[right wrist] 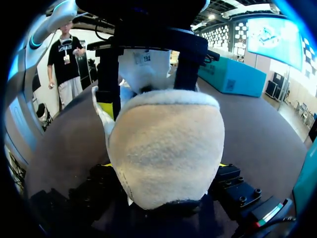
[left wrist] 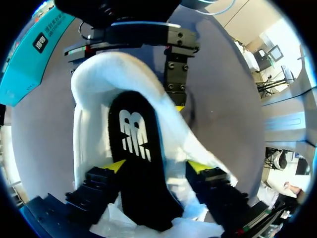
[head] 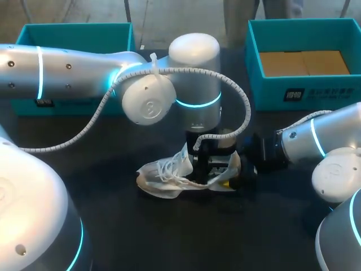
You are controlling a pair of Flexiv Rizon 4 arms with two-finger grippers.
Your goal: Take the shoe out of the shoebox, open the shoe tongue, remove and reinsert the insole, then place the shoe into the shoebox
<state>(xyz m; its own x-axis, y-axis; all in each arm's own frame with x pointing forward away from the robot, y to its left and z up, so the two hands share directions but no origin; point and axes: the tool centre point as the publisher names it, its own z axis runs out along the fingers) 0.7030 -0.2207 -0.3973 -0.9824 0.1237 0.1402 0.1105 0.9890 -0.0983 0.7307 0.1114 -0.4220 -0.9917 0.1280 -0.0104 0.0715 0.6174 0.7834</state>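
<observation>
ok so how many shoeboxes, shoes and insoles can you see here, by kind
shoeboxes: 2
shoe: 1
insole: 1
total: 4

The shoe's (right wrist: 166,148) heel looked like fuzzy, napped white cloth; its insole (left wrist: 136,163) was smooth matt black. The arms (head: 67,70) had satin silvery shells, the table (head: 169,237) a dark matt top, the box (head: 304,84) matt card.

White shoe (head: 161,183), centre, with white laces (head: 167,168). Black insole (left wrist: 136,163) with a white logo. Teal shoebox (head: 333,93), upper right, tan inside. Black table (head: 113,226). Silver left arm (head: 73,70) with cyan bands.
</observation>
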